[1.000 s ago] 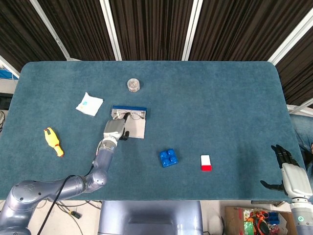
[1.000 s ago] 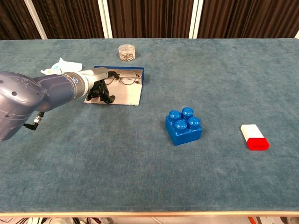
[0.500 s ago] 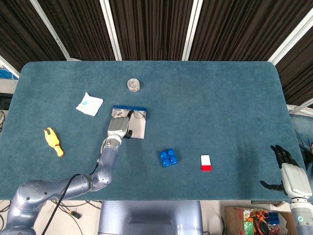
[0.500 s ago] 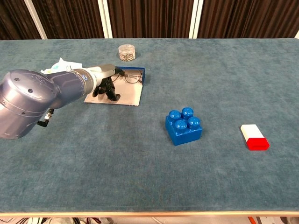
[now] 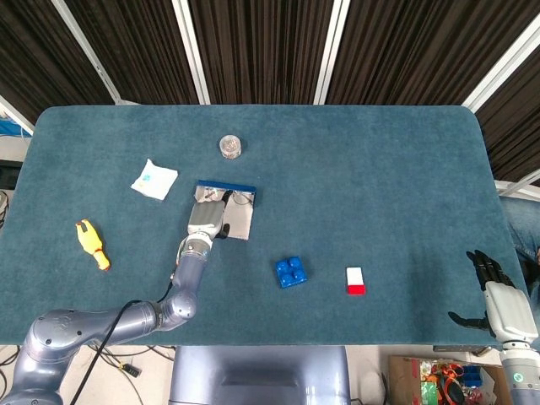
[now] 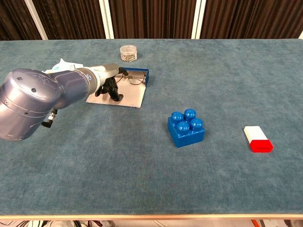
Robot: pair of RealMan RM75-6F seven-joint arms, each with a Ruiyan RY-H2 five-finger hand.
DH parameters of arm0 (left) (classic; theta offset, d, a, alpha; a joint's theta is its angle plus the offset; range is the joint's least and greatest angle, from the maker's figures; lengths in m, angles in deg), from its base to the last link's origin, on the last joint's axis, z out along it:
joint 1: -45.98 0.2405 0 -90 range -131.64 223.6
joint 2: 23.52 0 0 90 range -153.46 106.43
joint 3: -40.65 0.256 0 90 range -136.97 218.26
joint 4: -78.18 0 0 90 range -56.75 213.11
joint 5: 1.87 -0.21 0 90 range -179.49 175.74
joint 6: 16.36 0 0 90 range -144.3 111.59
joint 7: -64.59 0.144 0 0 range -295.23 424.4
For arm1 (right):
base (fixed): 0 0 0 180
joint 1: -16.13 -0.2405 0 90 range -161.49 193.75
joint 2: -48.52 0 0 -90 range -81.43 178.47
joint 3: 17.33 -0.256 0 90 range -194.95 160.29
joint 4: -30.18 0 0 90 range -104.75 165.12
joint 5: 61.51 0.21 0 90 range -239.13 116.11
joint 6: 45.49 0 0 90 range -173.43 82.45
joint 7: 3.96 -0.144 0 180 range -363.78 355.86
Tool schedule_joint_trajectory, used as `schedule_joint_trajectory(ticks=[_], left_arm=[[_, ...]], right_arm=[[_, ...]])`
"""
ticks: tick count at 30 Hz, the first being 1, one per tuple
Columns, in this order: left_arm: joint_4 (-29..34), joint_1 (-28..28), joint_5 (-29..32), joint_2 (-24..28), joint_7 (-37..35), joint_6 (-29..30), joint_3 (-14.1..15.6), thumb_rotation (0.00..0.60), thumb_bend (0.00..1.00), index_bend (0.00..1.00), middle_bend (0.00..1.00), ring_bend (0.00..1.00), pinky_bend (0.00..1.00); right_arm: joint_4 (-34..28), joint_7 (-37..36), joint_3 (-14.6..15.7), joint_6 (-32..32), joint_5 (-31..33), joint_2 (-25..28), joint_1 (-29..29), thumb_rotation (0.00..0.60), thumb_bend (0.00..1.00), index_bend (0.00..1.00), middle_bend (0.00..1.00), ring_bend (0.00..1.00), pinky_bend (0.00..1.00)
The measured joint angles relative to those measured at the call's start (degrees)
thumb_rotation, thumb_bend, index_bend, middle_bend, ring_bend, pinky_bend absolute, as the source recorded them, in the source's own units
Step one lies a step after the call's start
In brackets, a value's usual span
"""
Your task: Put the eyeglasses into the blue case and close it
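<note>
Left hand (image 6: pixel 110 86) has curled fingers on the glasses (image 6: pixel 130 78) over the open case (image 6: pixel 124 94); whether it's actually gripping, can't tell. Seat them flat before flipping the lid.

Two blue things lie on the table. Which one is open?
The blue case under the left robot hand, with eyeglasses inside; the blue brick is solid.
</note>
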Motion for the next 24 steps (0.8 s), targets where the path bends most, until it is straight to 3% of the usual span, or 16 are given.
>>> schedule_joint_trajectory(ticks=[8,11,13,15,18,24], left_arm=[[8.0,1.4,-2.2,3.0,1.7,6.3,0.9,0.600,0.43,0.05,0.72,0.80,0.74],[12.5,2.6,-3.4,4.8,2.1,8.7,1.6,0.600,0.38,0.19,0.63,0.60,0.58],[16.1,3.8,-4.8,6.5,2.0,9.8,2.5,0.600,0.32,0.22,0.49,0.31,0.31],[19.3,5.2,-6.6,8.5,1.3,10.2,3.6,0.600,0.26,0.19,0.31,0.11,0.13],[22.8,7.3,-10.6,12.4,-1.1,8.7,5.7,0.600,0.18,0.15,0.19,0.07,0.09],[22.4,9.5,-16.0,15.4,-6.4,3.0,7.8,0.600,0.11,0.09,0.12,0.01,0.07]], right_arm=[[-0.1,-0.1,0.0,-0.1,-0.1,0.0,0.0,0.600,0.05,0.00,0.00,0.00,0.17],[-0.1,-0.2,0.0,-0.2,-0.2,0.1,0.1,0.600,0.05,0.00,0.00,0.00,0.17],[-0.1,-0.3,0.0,-0.1,-0.1,0.1,0.1,0.600,0.05,0.00,0.00,0.00,0.17],[-0.2,-0.5,0.0,0.0,0.0,0.2,0.1,0.600,0.05,0.00,0.00,0.00,0.17],[-0.3,-0.7,0.0,0.1,-0.1,0.2,0.1,0.600,0.05,0.00,0.00,0.00,0.17],[-0.5,-0.8,0.1,0.3,0.1,0.4,0.0,0.600,0.04,0.00,0.00,0.00,0.17]])
